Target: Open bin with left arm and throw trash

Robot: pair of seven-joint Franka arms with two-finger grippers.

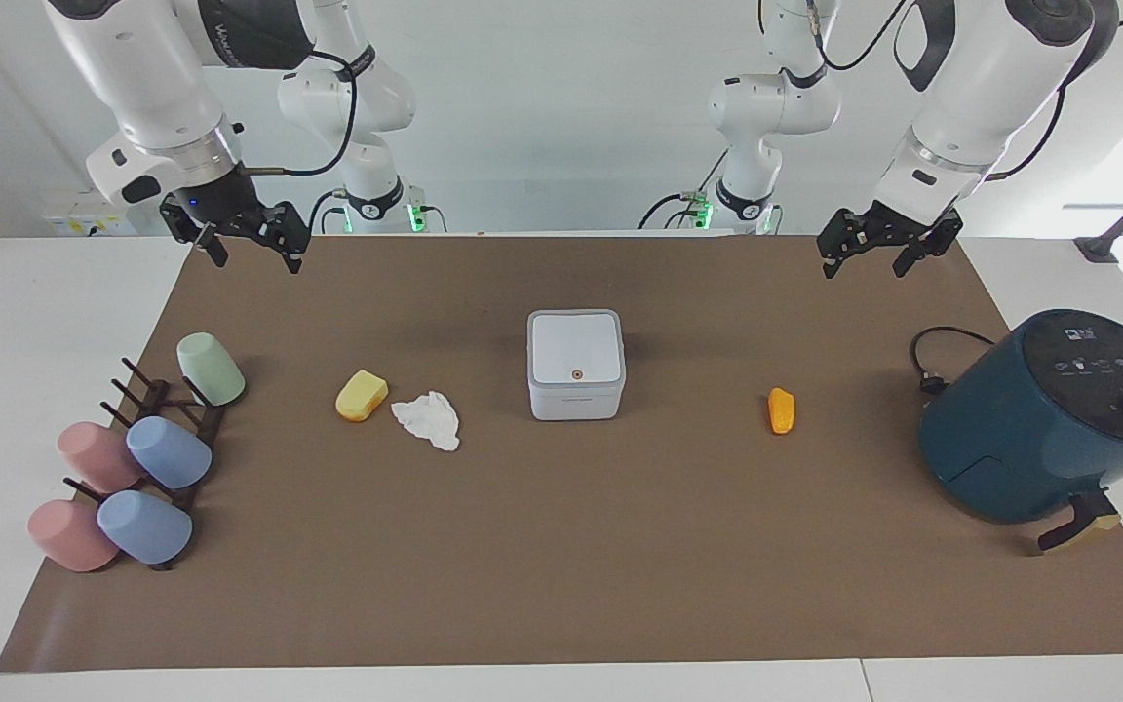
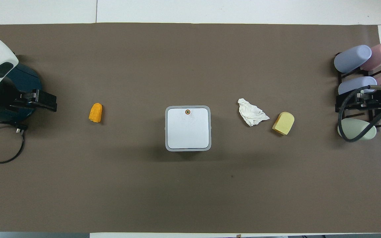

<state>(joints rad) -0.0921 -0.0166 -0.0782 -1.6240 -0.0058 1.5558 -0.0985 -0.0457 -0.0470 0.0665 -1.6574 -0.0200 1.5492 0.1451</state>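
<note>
Pastel cups (image 1: 123, 478) are racked toward the right arm's end from the closed bin (image 1: 576, 366), the landmark mid-mat. Both grippers, left (image 1: 881, 255) and right (image 1: 248, 248), are held raised, fingers apart. Trash flanks the bin; its lid should be lifted first.

My arms are white with black bands, and my left gripper (image 1: 867, 249) and right gripper (image 1: 248, 242) are black. The mat (image 1: 561, 575) is plain brown. The bin (image 1: 575, 366) is white, its lid grey-rimmed with an orange dot. The wedge (image 1: 362, 396) is yellow, the tissue (image 1: 428, 419) white, the oblong piece (image 1: 781, 409) orange. The air fryer (image 1: 1039, 429) is dark teal. The cups (image 1: 169, 452) are pink, blue and pale green.
</note>
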